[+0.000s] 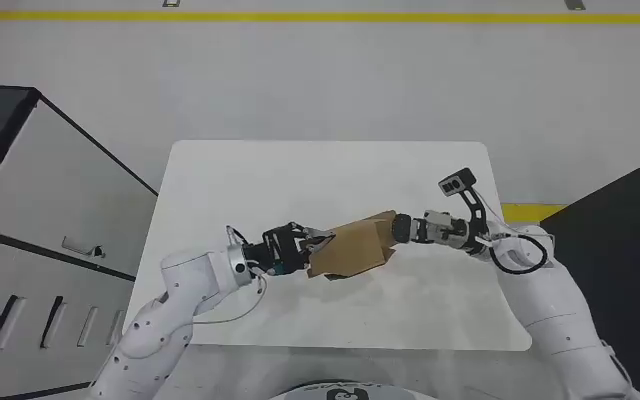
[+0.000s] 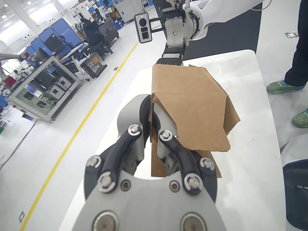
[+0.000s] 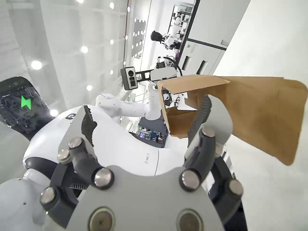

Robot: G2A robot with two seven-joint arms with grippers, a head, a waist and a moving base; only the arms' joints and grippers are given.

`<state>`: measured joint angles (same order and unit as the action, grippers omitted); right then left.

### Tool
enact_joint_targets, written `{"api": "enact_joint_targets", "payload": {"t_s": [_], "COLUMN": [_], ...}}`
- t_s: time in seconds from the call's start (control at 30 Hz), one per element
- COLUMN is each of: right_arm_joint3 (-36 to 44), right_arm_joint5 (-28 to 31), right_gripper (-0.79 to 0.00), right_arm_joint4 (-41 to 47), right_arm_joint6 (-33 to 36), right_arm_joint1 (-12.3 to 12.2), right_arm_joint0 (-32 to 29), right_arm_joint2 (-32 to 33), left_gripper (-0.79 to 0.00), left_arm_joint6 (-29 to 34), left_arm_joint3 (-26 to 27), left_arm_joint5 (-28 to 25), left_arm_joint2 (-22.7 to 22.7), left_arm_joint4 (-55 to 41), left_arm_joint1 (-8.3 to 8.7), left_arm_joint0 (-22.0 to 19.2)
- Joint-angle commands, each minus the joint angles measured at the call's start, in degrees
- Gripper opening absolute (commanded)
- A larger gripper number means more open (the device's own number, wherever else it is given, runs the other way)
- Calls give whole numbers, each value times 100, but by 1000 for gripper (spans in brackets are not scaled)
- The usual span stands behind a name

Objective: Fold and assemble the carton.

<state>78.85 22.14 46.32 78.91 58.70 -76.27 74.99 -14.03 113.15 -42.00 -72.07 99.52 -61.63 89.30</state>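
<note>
The left gripper (image 2: 150, 112) is clamped on one wall of the brown carton (image 2: 192, 102), which hangs over the middle of the white table (image 1: 430, 170). At the carton's far end the right gripper (image 3: 146, 108) is spread wide, one finger inside the open mouth and the other in free air. Tabletop extends on every side of both grippers to its rounded edges. Beyond it lies grey floor with a yellow line (image 1: 320, 16).

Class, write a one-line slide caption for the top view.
Over a white table, the left gripper clamps one end of a half-folded brown carton; the open right gripper meets the other end.
</note>
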Motion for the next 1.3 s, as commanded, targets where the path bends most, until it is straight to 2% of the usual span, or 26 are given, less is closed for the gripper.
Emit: {"api": "enact_joint_targets", "payload": {"t_s": [0.0, 0.6, 0.97, 1.27], "right_arm_joint3": [-79, -325, 17, 584], "right_arm_joint5": [-184, -425, -102, 197], "right_gripper": [0, 0, -3, -179], "right_arm_joint4": [165, 78, -593, -1114], "right_arm_joint6": [-1, 325, 425, 127], "right_arm_joint1": [23, 112, 63, 27], "right_arm_joint0": [19, 235, 99, 21], "right_arm_joint2": [-86, -452, -407, -440], "left_gripper": [-785, -785, -785, -785], "left_arm_joint6": [20, 14, 95, 115], "left_arm_joint3": [0, 85, 91, 75], "left_arm_joint5": [17, 128, 195, 154], "left_arm_joint2": [25, 84, 106, 147], "left_arm_joint4": [55, 34, -119, -194], "left_arm_joint1": [8, 68, 92, 117], "left_arm_joint0": [3, 30, 75, 82]}}
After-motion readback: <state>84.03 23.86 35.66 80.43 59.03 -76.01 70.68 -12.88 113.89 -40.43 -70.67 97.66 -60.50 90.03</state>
